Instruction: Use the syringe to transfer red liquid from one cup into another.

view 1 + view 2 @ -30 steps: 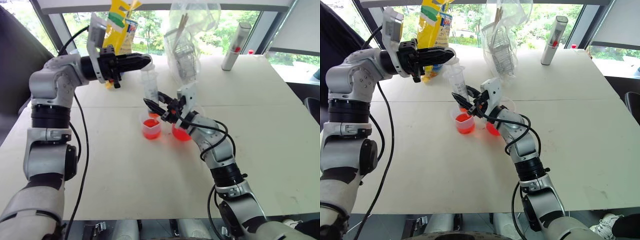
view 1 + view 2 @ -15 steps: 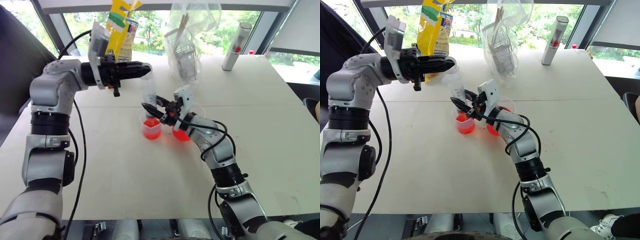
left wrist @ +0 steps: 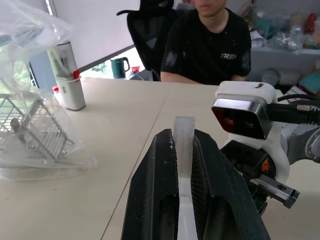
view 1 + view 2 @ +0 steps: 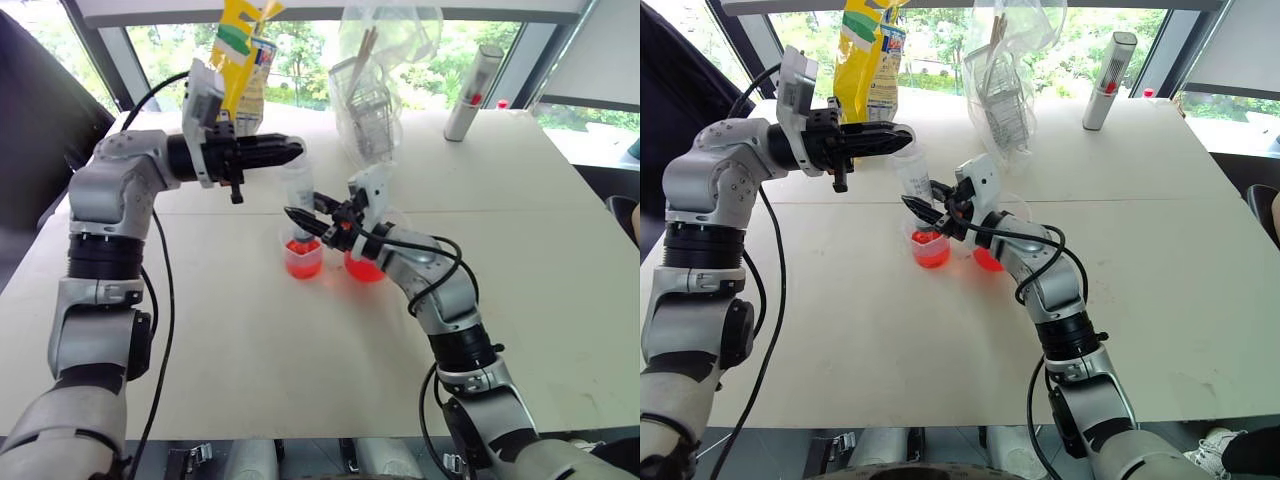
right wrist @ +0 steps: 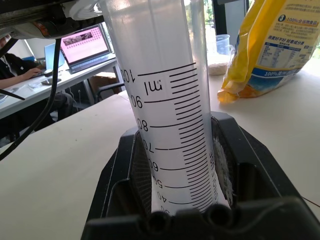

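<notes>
The clear syringe stands upright with its tip in the left cup, which holds red liquid. My right gripper is shut on the lower barrel, just above that cup. From the left, level, my left gripper is shut on the white plunger top. A second cup with red liquid sits right beside the first, partly behind my right wrist.
A yellow bag and a clear plastic bag with a wire rack stand at the back. A grey tube with a red dot is at the back right. A person sits beyond the table.
My left gripper has sunk a little with the plunger top. The right gripper has stayed at the cup with the barrel.
</notes>
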You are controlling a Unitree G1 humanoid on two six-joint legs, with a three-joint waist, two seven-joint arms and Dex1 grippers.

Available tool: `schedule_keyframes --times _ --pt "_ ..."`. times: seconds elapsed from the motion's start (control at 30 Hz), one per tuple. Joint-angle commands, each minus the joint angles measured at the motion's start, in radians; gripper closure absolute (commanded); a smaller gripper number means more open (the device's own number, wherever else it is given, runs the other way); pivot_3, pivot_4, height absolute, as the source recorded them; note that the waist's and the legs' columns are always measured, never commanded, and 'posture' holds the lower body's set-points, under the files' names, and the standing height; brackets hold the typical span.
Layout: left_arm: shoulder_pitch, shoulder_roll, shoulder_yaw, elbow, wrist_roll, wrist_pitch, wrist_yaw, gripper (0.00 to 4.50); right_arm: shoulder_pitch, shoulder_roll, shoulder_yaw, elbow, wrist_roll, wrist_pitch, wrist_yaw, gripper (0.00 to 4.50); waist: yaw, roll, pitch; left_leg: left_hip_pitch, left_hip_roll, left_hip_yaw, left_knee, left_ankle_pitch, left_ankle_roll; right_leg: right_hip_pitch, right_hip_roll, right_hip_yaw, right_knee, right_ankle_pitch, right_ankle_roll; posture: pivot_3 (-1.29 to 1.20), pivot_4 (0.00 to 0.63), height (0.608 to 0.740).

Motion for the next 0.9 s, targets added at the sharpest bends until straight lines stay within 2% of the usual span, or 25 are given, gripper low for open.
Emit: schedule_keyframes --times 0.03,0.07,0.1,0.23,0.37,0.6,0.9 --pt "0.039 -0.002 -0.058 -0.019 0.020 0.032 -0.016 4.46 -0.087 0.017 -0.077 -0.133 0.058 -0.036 -0.026 3.17 0.000 0.000 0.000 0.000 0.000 0.000 0.000 0.000 0.000 0.000 0.000 0.000 0.000 0.000 0.000 0.00 0.150 0.739" --pt "0.034 -0.001 -0.049 -0.022 0.012 0.042 -0.012 4.46 -0.080 0.019 -0.069 -0.133 0.057 -0.034 -0.025 3.17 0.000 0.000 0.000 0.000 0.000 0.000 0.000 0.000 0.000 0.000 0.000 0.000 0.000 0.000 0.000 0.00 0.150 0.739" --pt "0.029 0.001 -0.042 -0.024 0.005 0.050 -0.009 4.06 -0.074 0.021 -0.062 -0.133 0.055 -0.032 -0.023 3.17 0.000 0.000 0.000 0.000 0.000 0.000 0.000 0.000 0.000 0.000 0.000 0.000 0.000 0.000 0.000 0.00 0.150 0.739" --pt "0.015 0.009 -0.020 -0.031 -0.016 0.081 -0.003 2.23 -0.054 0.025 -0.032 -0.125 0.046 -0.032 -0.017 3.17 -0.001 0.000 0.000 0.000 0.000 0.000 0.000 0.000 0.000 0.000 0.000 0.000 0.000 0.000 0.000 0.00 0.150 0.739" --pt "-0.008 -0.011 0.027 -0.029 -0.038 0.094 0.046 0.17 -0.040 0.034 -0.011 -0.125 0.046 -0.024 -0.014 3.17 -0.001 0.000 0.000 0.000 0.000 0.000 0.000 0.000 0.000 0.000 0.000 0.000 0.000 0.000 0.000 0.00 0.150 0.739" --pt "-0.042 0.000 0.168 -0.026 -0.162 0.199 0.136 0.07 -0.027 0.038 -0.003 -0.118 0.043 -0.019 -0.019 3.17 -0.001 0.000 0.000 -0.001 0.000 -0.001 0.000 0.000 0.000 -0.001 0.000 0.000 0.000 0.000 0.000 0.00 0.150 0.739" --pt "0.141 0.121 0.140 -0.185 -0.173 0.224 0.095 0.07 -0.060 -0.027 -0.073 -0.165 0.071 0.078 -0.074 3.17 -0.013 0.000 0.000 0.000 0.002 -0.001 -0.002 0.000 0.000 -0.001 -0.002 0.000 0.000 0.000 0.000 0.00 0.150 0.739"
